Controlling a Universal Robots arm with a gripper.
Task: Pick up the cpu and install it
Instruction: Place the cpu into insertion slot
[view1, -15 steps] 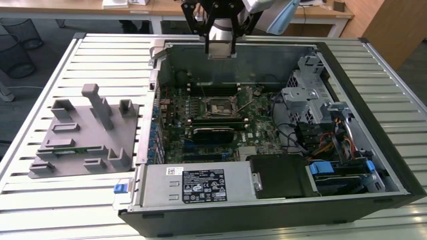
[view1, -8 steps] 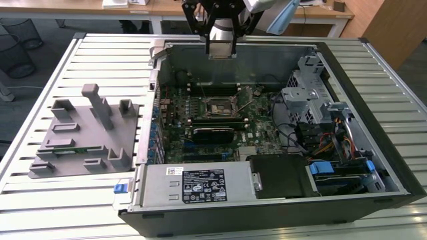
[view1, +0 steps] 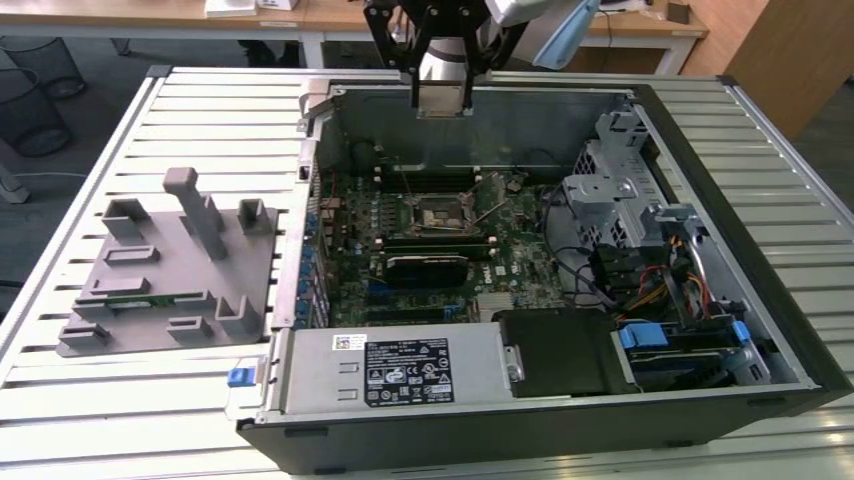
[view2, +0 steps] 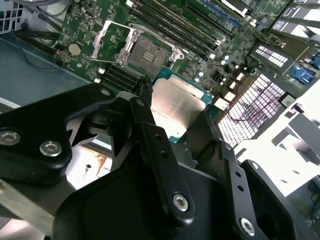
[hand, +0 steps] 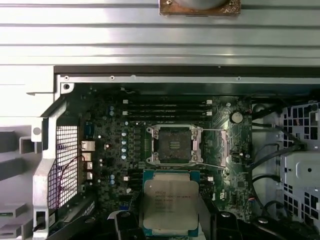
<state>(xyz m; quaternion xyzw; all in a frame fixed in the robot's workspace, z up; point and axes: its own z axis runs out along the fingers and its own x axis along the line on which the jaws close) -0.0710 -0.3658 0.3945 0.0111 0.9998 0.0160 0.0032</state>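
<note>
Open computer case (view1: 561, 118) on a slatted tabletop (view1: 120, 410), exterior view. The arm enters at twelve o'clock and points its tool (view1: 443, 92) straight down, raised above the case's far wall. We note that the tool hangs at twelve o'clock from the socket (view1: 441, 213), well apart from it and higher than the board (view1: 514, 265). A grey tray (view1: 147, 290) lies outside the case at nine o'clock.

In both wrist views the cpu (hand: 171, 202) (view2: 176, 107) sits between the two black fingers (view2: 150, 135), which are closed on its opposite edges; the tool therefore grips the cpu and nothing else. Its silvery top plate faces the first wrist view's camera, with a green rim showing around it. We see the socket (hand: 173, 144) beyond the cpu, its frame swung open and its contact field bare. The cpu is thus held in the air, clear of the board.
</note>
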